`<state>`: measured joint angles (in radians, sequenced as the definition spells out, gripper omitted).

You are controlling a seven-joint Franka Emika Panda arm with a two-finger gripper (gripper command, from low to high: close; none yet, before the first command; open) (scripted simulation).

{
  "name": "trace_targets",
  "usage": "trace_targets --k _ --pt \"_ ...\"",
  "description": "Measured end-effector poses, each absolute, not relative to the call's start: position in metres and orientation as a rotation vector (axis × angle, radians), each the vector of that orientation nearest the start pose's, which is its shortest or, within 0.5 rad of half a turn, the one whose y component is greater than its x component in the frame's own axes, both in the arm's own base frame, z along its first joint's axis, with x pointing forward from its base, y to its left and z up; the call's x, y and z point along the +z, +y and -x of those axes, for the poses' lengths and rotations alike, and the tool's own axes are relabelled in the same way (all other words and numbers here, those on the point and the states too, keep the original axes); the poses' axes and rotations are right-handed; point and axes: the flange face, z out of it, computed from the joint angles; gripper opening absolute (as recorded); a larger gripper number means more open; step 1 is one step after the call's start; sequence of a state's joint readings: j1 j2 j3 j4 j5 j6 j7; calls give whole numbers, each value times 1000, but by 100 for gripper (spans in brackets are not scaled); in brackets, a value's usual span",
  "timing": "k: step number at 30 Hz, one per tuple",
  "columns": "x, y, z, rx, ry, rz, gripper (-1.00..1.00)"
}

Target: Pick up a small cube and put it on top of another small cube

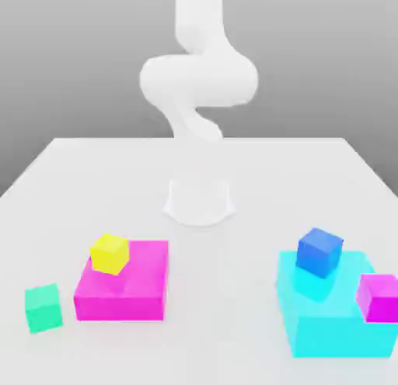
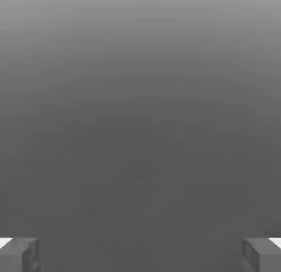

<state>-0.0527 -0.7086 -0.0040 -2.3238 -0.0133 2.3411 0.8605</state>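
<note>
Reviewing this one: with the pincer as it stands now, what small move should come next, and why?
Probably bring the pincer over and down toward the small teal-green cube. Its fingers stand wide apart with nothing between them, and that cube sits alone on the table, at the exterior view's left of the magenta block carrying the small yellow cube, so nothing has been picked up yet.
</note>
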Motion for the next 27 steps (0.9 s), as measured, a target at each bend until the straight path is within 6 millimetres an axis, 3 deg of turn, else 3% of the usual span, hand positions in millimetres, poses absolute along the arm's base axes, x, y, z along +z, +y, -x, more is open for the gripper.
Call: trace_targets --k 6,12,16,20,24,27 --pt "560 -91 -437 -747 1592 2371 0" --pt "443 -163 -452 -525 1968 2233 0" --pt "362 -207 -439 -366 2201 2100 0" --pt "284 -254 -404 -200 2442 1906 0" --pt "210 -269 -371 -34 2603 1746 0" --pt "171 -272 -365 -4 2632 1713 0"
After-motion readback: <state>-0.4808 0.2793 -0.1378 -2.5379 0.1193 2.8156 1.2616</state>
